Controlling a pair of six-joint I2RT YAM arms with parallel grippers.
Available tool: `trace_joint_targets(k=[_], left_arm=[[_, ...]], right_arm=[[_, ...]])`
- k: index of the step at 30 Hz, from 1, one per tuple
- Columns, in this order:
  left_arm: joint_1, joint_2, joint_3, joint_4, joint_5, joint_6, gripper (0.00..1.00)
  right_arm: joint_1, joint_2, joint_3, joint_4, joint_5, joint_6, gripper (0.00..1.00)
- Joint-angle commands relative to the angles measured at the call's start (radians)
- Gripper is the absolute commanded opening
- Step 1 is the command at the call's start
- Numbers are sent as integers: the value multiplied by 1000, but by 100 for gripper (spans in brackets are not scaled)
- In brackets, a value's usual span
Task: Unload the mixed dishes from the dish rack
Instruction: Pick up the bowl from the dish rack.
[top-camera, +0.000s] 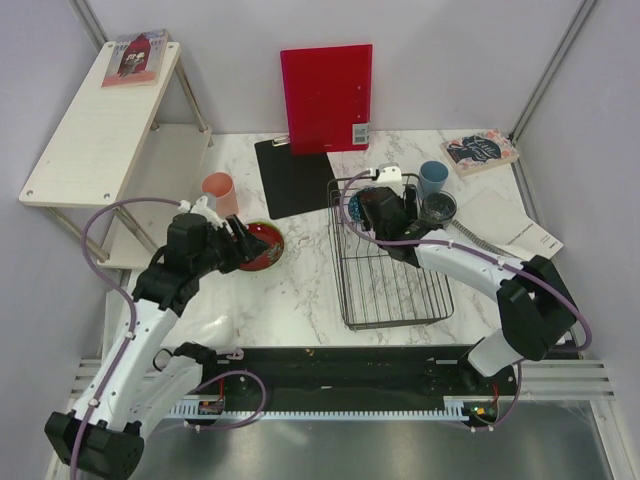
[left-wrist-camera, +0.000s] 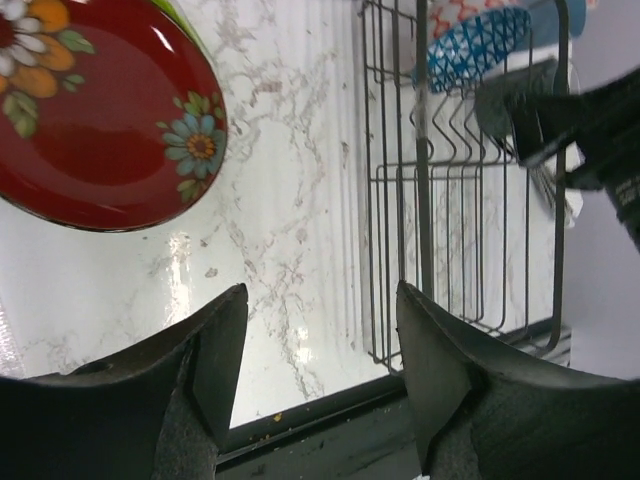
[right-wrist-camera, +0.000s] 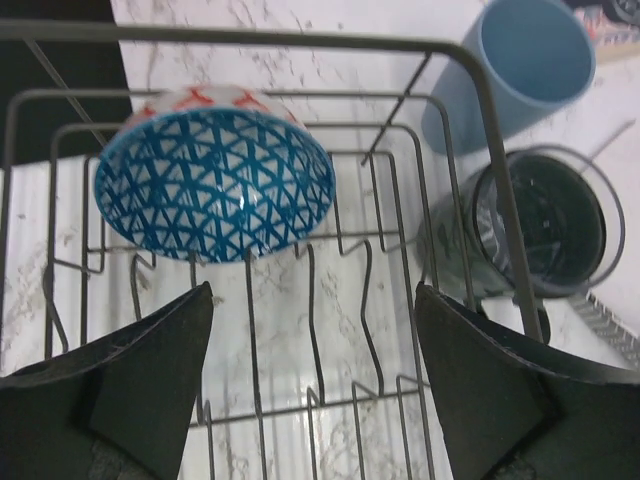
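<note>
The black wire dish rack (top-camera: 392, 268) stands right of centre. A blue patterned bowl (right-wrist-camera: 215, 175) leans on edge at its far end and also shows in the left wrist view (left-wrist-camera: 470, 45). My right gripper (right-wrist-camera: 315, 300) is open and empty, inside the rack just short of the bowl (top-camera: 351, 208). A dark red flowered plate (top-camera: 264, 243) lies on the table over a lime-green dish (left-wrist-camera: 186, 22). My left gripper (left-wrist-camera: 320, 310) is open and empty beside that plate. A pink cup (top-camera: 220, 192) stands behind it. A light blue cup (right-wrist-camera: 520, 60) and a dark grey mug (right-wrist-camera: 545, 225) stand right of the rack.
A flat black mat (top-camera: 292, 178) and an upright red board (top-camera: 326, 95) are at the back. A wooden shelf (top-camera: 100, 120) stands on the left. A book (top-camera: 480, 150) and white paper (top-camera: 525, 235) lie at the right. The table's near edge has a black rail (top-camera: 330, 365).
</note>
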Motion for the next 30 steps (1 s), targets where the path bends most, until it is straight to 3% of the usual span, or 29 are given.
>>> trace_joint_targets(k=[1,7,14,25,30], left_arm=[[-115,37,48,50,30,91,67],[-263,153,90,94,21,109,70],[-340,319,115,203,5,103,72],[-449,561,156,332,-59,100,72],[-493,635,156,393,-116,86,72]], right_arm=[[-1,3,-13,385,33,-245,88],[-3,100,83,460,70,-495,89],[-27,154,166,479,16,-573,89],[-44,75,146,371,-5,-400,89],[-44,11,65,403,-53,-374,87]])
